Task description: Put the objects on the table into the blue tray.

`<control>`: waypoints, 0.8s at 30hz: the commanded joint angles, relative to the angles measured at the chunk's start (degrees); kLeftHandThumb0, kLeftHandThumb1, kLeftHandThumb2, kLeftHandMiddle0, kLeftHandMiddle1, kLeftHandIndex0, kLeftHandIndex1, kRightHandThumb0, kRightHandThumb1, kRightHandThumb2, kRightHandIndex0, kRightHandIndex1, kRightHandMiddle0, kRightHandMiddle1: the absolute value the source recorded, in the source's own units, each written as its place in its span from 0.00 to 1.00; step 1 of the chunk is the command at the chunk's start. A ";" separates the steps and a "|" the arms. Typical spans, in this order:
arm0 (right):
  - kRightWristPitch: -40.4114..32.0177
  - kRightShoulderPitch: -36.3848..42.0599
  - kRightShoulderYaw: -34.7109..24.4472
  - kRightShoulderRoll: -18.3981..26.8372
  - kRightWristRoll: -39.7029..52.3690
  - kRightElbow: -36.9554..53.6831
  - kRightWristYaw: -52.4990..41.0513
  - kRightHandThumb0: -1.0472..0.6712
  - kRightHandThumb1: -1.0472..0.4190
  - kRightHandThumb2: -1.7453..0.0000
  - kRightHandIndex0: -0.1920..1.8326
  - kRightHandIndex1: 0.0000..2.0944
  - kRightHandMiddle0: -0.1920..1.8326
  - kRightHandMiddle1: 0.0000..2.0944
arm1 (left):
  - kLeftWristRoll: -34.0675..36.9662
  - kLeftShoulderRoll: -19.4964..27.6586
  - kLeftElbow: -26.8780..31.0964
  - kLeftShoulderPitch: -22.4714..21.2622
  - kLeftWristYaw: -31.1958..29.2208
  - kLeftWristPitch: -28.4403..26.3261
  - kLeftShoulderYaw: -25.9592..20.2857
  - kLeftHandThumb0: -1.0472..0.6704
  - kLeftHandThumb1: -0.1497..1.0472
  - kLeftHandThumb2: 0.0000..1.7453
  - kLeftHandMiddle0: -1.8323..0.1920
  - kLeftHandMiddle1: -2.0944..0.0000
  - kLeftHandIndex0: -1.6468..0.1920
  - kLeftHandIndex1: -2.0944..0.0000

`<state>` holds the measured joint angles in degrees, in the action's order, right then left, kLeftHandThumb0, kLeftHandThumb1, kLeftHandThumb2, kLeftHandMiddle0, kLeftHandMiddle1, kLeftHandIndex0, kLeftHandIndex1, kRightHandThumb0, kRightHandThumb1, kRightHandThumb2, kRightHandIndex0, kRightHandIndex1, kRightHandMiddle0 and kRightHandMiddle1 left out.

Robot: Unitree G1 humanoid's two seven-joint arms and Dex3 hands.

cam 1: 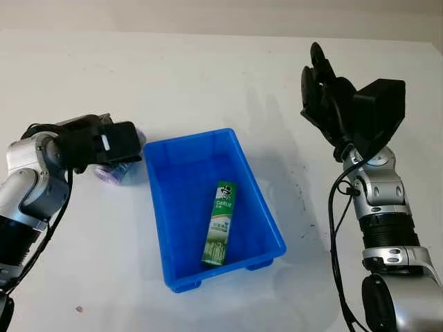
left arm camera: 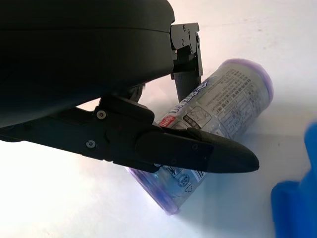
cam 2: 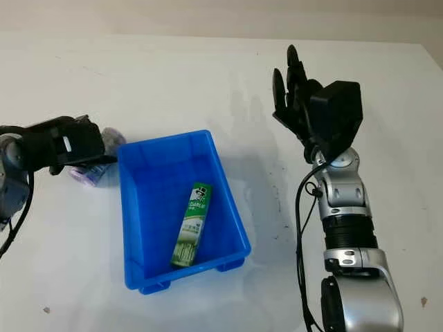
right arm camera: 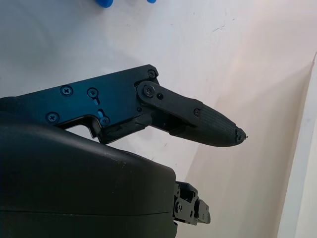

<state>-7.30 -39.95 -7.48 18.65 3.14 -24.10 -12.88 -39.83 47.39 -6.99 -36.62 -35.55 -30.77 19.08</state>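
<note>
White and smooth, the table (cam 1: pixel 208 76) stretches flat under everything, with a few tiny dark specks on it. Near the middle sits the blue tray (cam 1: pixel 160 228), a shiny plastic box shaped like a rectangle with raised walls and small feet at its near end. Inside the tray lies a long green box (cam 1: pixel 220 223) with white print on it, flat on the tray floor and pointing from the far end toward the near end.

Just beside the tray's far left corner lies a purple can (left arm camera: pixel 223 106). It is round like a tube, on its side on the table, with a see-through purple wrap covered in small writing. The left hand (cam 1: pixel 104 146) is hard black plastic with small screws. It is at the can, and its fingers (left arm camera: pixel 198 151) curve across the can's side, closed but not around it. The can touches the table and is outside the tray.

The right hand (cam 1: pixel 324 83) is up above the table, well off to the right of the tray. It is black and chunky and holds nothing; it is open. Its silver arm has ribbed black rings.
</note>
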 commanded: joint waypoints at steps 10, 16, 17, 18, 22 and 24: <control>1.02 -1.03 -0.68 1.42 0.39 -0.55 -1.19 0.23 0.00 0.54 0.00 0.00 0.00 0.00 | -1.87 0.71 -8.82 2.66 2.81 11.49 0.58 0.36 1.00 0.12 0.71 0.21 0.76 0.21; 1.14 -1.24 -0.68 1.49 0.36 -0.83 -1.11 0.24 0.00 0.54 0.00 0.00 0.00 0.00 | -1.86 0.75 -11.57 1.03 2.93 13.83 -0.47 0.42 1.00 0.22 0.40 0.00 0.67 0.00; 1.20 -1.30 -0.71 1.46 0.44 -0.92 -1.13 0.24 0.00 0.54 0.00 0.00 0.00 0.00 | -1.83 0.77 -11.71 0.81 2.60 13.93 -0.51 0.42 1.00 0.22 0.39 0.00 0.66 0.00; 1.37 -1.38 -0.75 1.40 0.56 -1.12 -1.20 0.24 0.00 0.54 0.00 0.00 0.00 0.00 | -1.73 0.80 -11.73 0.58 2.08 13.90 -0.57 0.42 1.00 0.22 0.41 0.00 0.67 0.00; 0.87 -1.58 -0.74 1.08 0.98 -1.20 -1.25 0.24 0.00 0.54 0.00 0.00 0.00 0.00 | 0.01 1.46 -11.56 0.45 0.79 15.47 -1.97 0.44 1.00 0.21 0.45 0.00 0.64 0.00; 0.62 -1.66 -0.70 1.06 1.21 -1.22 -1.36 0.25 0.00 0.54 0.00 0.00 0.00 0.00 | 0.61 1.53 -12.21 0.26 1.07 16.46 -2.59 0.44 1.00 0.21 0.46 0.00 0.64 0.00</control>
<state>-6.79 -40.37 -7.77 19.49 3.86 -25.16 -14.07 -39.63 47.75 -17.98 -38.09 -33.90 -14.70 16.74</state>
